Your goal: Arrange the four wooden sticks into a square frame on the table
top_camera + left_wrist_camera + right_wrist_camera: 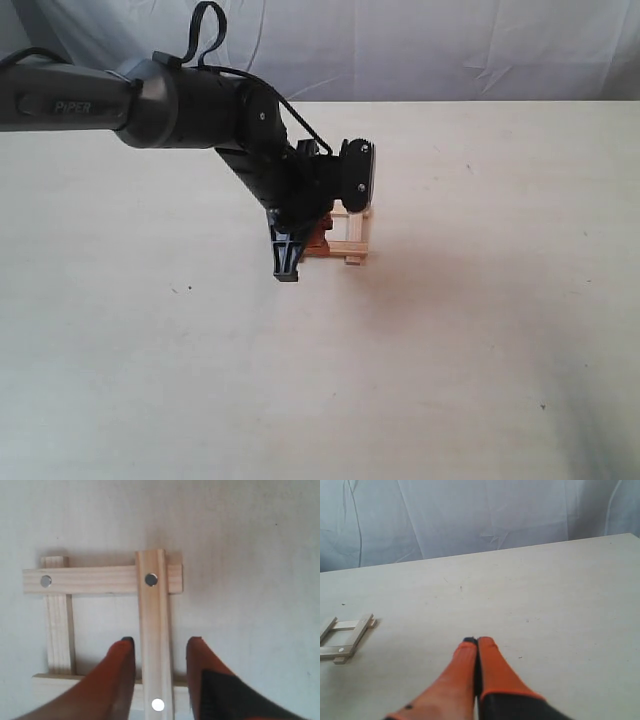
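Observation:
The four wooden sticks lie as a small square frame [355, 243] on the table [480, 330], ends jutting past the corners. In the left wrist view one stick [156, 625] with a metal dot near each end lies on top, crossing the far stick [95, 580] and the near stick [50, 684]. The fourth stick [59, 617] lies under them at the side. My left gripper [160, 645] hangs over the frame, open, its orange fingers [122, 665] on either side of the top stick with a gap. My right gripper [477, 641] is shut on nothing, well away from the frame [345, 639].
A white cloth backdrop [450, 45] hangs behind the table's far edge. The left arm's black body [200, 105] reaches in from the left and covers part of the frame. Bare tabletop [545, 590] lies around the right gripper.

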Available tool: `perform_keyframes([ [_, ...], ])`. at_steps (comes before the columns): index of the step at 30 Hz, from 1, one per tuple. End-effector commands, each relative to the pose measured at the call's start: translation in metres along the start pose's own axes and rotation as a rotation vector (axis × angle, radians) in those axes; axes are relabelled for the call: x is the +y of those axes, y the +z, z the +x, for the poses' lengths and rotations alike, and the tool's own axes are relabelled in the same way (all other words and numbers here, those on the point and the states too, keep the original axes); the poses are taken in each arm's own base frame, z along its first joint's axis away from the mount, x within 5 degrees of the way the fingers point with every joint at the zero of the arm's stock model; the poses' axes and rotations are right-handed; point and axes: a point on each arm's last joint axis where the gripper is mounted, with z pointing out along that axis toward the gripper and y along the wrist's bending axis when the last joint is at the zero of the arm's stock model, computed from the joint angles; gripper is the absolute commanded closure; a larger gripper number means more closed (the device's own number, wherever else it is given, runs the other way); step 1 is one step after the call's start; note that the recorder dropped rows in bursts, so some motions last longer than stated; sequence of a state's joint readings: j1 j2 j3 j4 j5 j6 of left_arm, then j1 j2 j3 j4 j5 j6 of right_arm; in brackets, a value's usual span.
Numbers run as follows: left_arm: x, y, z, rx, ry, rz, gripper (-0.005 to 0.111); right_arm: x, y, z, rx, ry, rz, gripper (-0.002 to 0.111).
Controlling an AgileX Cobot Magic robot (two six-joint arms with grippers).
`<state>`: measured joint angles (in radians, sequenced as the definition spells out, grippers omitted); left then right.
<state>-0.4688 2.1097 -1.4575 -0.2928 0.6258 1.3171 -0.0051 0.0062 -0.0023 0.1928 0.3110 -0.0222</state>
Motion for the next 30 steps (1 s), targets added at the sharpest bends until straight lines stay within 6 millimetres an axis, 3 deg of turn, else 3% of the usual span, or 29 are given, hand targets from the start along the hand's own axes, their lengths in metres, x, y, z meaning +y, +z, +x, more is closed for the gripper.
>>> perform_keyframes([
  [1,0.005,-0.02,-0.008,-0.031,-0.088,-0.045,0.088,0.0,0.0,0.0,-0.011,0.001,0.005,0.109],
  [5,0.008,-0.039,-0.011,-0.039,-0.235,-0.074,0.107,0.0,0.0,0.0,-0.011,0.001,0.005,0.109],
  [11,0.007,-0.057,-0.004,0.057,-0.463,-0.092,0.107,0.0,0.0,0.0,-0.011,0.001,0.005,0.109],
  [18,0.015,-0.106,0.034,0.106,-0.943,-0.075,0.107,0.0,0.0,0.0,-0.011,0.001,0.005,0.109],
  [22,0.017,-0.136,0.064,0.01,-1.18,-0.049,0.107,0.0,0.0,0.0,-0.011,0.001,0.005,0.109],
  [27,-0.007,-0.167,0.087,-0.035,-1.276,-0.067,0.107,0.0,0.0,0.0,-0.011,0.001,0.005,0.109],
  [30,-0.033,-0.184,0.093,-0.062,-1.277,-0.131,0.107,0.0,0.0,0.0,-0.011,0.001,0.005,0.109],
])
